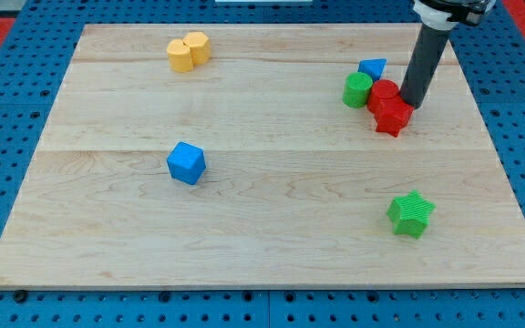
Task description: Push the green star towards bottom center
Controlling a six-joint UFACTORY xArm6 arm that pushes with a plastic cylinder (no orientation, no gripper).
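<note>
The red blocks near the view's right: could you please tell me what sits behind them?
Behind the red blocks a blue block shows partly; its lower part is hidden. My tip stands at their right, the green cylinder at their left.

No readable text, labels, brands, numbers or signs anywhere.

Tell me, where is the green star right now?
The green star sits alone near the view's bottom right of the board, well below the red blocks.

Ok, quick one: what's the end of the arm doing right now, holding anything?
My tip: a plain rod with no jaws, holding nothing; it sits against the red blocks on the view's right, well above the green star.
</note>
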